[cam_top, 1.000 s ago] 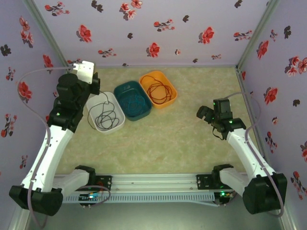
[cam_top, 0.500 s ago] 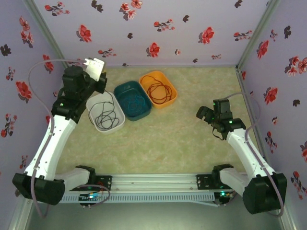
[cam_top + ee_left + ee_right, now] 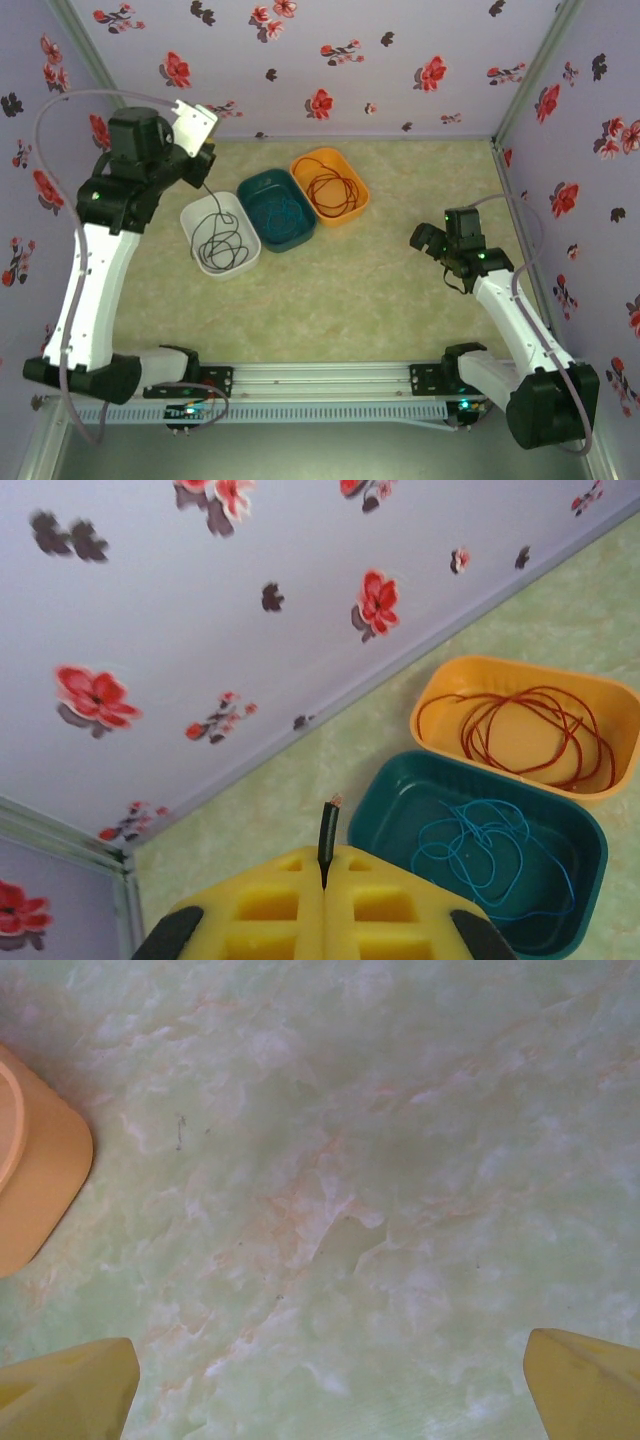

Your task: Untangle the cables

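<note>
Three bins sat in a row: the orange bin (image 3: pixel 440 695) held the red cable (image 3: pixel 478 738), the teal bin (image 3: pixel 385 795) the blue cable (image 3: pixel 470 845), and the white bin (image 3: pixel 188 215) most of the black cable (image 3: pixel 215 245). The left fingers (image 3: pixel 270 905) were clamped together on the black cable's end, its tip poking out between them. Done well, the release would best come squarely above the white bin, so the tail falls inside the rim. The left arm (image 3: pixel 95 260) was reared high, wrist tilted toward the back wall (image 3: pixel 250 630). The right fingers (image 3: pixel 70 1390) were spread wide, holding nothing, apparently low over the desk (image 3: pixel 350 1160)
</note>
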Robot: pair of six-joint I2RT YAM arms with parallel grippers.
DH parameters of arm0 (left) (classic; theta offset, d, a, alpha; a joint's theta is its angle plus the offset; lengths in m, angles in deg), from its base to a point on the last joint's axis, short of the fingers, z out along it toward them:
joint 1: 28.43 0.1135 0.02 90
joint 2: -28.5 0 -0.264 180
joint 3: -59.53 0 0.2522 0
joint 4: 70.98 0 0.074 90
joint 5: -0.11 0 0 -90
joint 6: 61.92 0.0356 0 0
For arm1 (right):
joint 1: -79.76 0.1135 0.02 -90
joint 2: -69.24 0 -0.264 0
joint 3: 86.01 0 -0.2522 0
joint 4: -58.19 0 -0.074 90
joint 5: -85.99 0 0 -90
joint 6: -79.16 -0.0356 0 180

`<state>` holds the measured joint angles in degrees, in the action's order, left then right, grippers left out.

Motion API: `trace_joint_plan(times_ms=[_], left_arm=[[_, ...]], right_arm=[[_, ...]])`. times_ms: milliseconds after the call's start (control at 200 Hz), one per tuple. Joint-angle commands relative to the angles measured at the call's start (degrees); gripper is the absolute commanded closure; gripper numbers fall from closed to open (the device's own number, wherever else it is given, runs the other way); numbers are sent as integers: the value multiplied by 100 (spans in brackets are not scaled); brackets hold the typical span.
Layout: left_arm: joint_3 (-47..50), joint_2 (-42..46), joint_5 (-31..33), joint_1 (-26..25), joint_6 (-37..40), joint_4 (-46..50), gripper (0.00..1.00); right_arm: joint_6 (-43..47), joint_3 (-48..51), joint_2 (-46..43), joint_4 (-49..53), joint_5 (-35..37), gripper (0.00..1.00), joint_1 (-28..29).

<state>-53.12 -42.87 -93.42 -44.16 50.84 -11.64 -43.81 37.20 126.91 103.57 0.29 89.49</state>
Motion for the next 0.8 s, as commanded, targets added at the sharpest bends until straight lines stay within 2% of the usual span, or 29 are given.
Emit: trace_joint_plan(times_ms=[0, 415, 800], left_arm=[[-68, 229, -179, 49, 360, 219, 100], [81, -76, -290, 48, 608, -455, 100], [79, -299, -284, 76, 740, -634, 100]], right_arm=[[45, 27, -48, 42, 0, 1, -33], [34, -23, -180, 152, -34, 1, -35], [-6, 21, -183, 108, -78, 1, -34]])
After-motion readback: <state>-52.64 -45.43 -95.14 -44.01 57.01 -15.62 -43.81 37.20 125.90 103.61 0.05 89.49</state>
